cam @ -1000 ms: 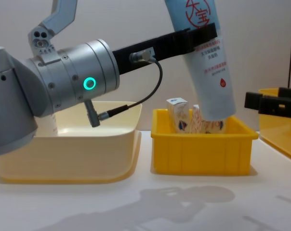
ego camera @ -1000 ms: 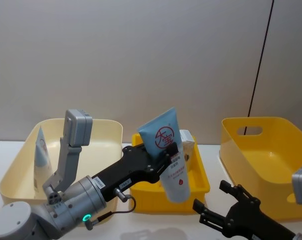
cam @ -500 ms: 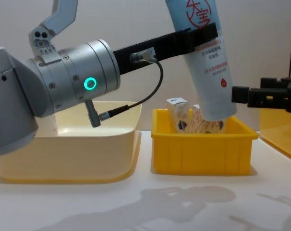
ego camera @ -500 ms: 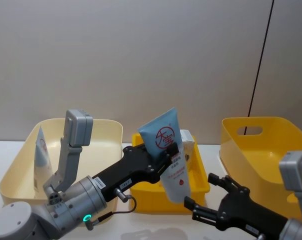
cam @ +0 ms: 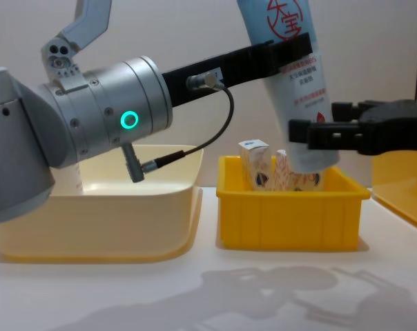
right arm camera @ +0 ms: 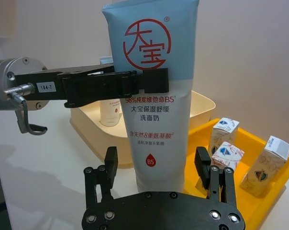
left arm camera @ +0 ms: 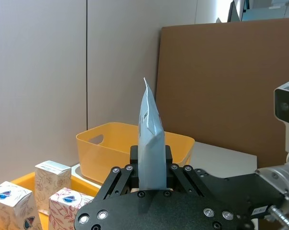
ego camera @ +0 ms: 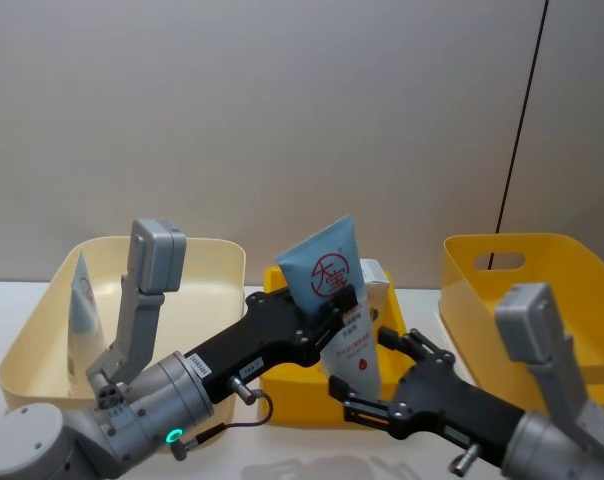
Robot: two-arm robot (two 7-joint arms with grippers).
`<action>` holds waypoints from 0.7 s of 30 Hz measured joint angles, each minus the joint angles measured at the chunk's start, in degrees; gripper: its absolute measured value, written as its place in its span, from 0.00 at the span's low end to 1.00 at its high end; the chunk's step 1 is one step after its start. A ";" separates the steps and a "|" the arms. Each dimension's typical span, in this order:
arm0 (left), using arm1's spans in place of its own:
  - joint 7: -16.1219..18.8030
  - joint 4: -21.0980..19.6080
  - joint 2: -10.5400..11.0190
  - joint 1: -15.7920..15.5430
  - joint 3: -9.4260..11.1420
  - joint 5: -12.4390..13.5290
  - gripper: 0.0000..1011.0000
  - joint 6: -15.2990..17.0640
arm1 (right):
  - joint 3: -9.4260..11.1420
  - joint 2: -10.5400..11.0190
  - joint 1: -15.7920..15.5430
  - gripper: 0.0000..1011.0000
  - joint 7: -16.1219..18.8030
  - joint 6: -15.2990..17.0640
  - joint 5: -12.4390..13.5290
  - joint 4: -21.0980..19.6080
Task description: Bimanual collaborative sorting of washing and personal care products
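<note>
My left gripper (ego camera: 344, 300) is shut on a pale-blue tube (ego camera: 330, 275) with red print, holding it cap-down above the small yellow tray (cam: 291, 217). The chest view shows the same tube (cam: 298, 83) and left gripper (cam: 288, 52). My right gripper (ego camera: 365, 372) is open, with one finger on each side of the tube's lower part. In the right wrist view the tube (right arm camera: 156, 96) stands between the open right gripper (right arm camera: 156, 158) fingers. Small white cartons (cam: 257, 162) stand in the tray. A second tube (ego camera: 82, 310) stands upright in the cream bin (ego camera: 212, 260).
A large yellow bin (ego camera: 522, 290) with a handle slot sits at the right, beside the tray. The cream bin (cam: 125, 207) sits left of the tray. White table lies in front of all three containers.
My right gripper has moved left from the table's right side to the held tube, and its open fingers now flank it. The left arm and tube have not moved.
</note>
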 joint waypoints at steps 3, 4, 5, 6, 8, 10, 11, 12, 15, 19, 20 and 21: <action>0.00 0.00 0.00 0.00 0.00 0.00 0.25 0.00 | -0.84 -0.67 0.85 0.99 -0.47 -0.06 -0.60 0.74; 0.00 0.00 0.00 0.00 0.00 0.00 0.25 0.00 | -1.15 -0.94 1.16 0.99 -0.63 -0.08 -0.79 1.06; 0.00 0.00 0.00 0.00 0.00 0.00 0.25 0.00 | -1.67 -1.34 1.57 0.99 -0.95 -0.14 -1.12 1.51; 0.00 0.00 0.00 0.00 0.00 0.00 0.25 0.00 | -1.87 -1.53 1.77 0.99 -1.15 -0.17 -1.32 1.72; 0.00 0.00 0.01 0.00 0.00 0.00 0.25 0.00 | -2.34 -1.95 2.23 0.99 -1.47 -0.21 -1.63 2.18; 0.00 0.00 0.00 0.00 0.00 0.00 0.25 0.00 | -2.66 -2.25 2.54 0.99 -1.74 -0.23 -1.90 2.49; 0.00 0.00 0.00 0.00 0.00 0.00 0.25 0.00 | -2.97 -2.54 2.88 0.96 -1.99 -0.26 -2.16 2.82; 0.00 0.00 0.00 0.00 0.00 0.00 0.25 0.00 | -3.25 -2.81 3.14 0.95 -2.23 -0.28 -2.38 3.12; 0.00 0.00 0.01 0.00 0.00 0.01 0.25 0.00 | -3.76 -3.23 3.63 0.88 -2.61 -0.32 -2.73 3.66; 0.00 0.00 0.00 0.00 0.00 0.00 0.25 0.00 | -4.22 -3.67 4.08 0.76 -2.96 -0.34 -3.08 4.13; 0.00 0.00 0.01 0.01 0.00 0.00 0.25 0.00 | -4.31 -3.73 4.16 0.75 -3.02 -0.34 -3.14 4.21; 0.00 0.00 0.01 0.01 0.00 0.00 0.25 0.00 | -4.40 -3.79 4.22 0.71 -3.09 -0.35 -3.20 4.27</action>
